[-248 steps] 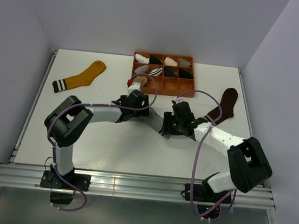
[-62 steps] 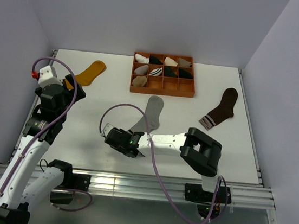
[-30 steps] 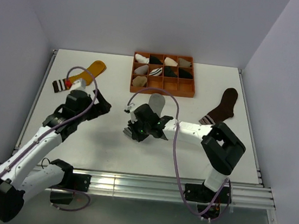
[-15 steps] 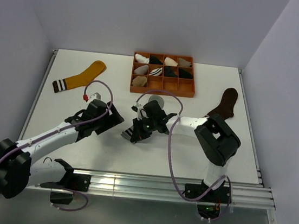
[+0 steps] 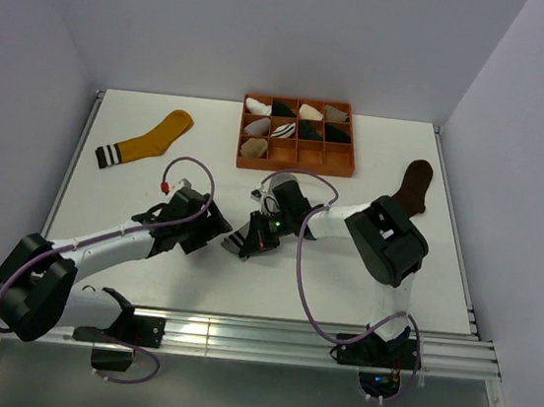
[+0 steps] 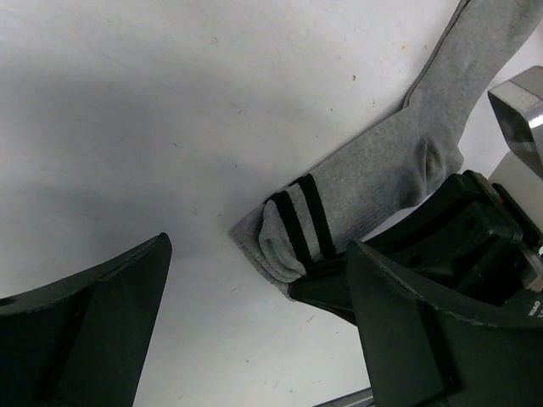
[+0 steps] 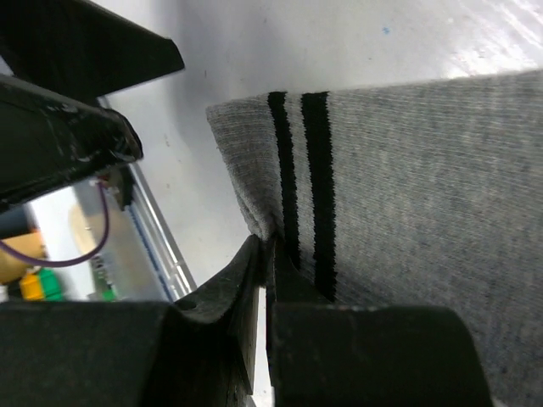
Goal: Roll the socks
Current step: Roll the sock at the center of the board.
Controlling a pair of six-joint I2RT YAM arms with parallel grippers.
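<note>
Step in hand: start of the roll on the grey sock, judged from the pinched cuff; the mustard sock and the brown sock lie flat and unrolled.
Grey sock: at the middle of the tabletop, running from the striped cuff at 7 o'clock to the toe at 1 o'clock; much of it is hidden under the right arm in the top view.
Right tool: closed tight on the edge of the cuff, which is raised slightly off the surface.
Left tool: spread wide and empty, at 9 o'clock of the cuff, its fingers framing the cuff without touching it.
Next move: likely calls for turning the cuff over toward 1 o'clock while the left tool steadies the fold; the thin fabric may slip.
Edges: the orange tray stands at 12 o'clock, near the toe; the tabletop's near rail lies at 6 o'clock.
Open room: bare surface at 9 and 6 o'clock of the cuff; the other two socks are well apart, at 10 and 2 o'clock.
</note>
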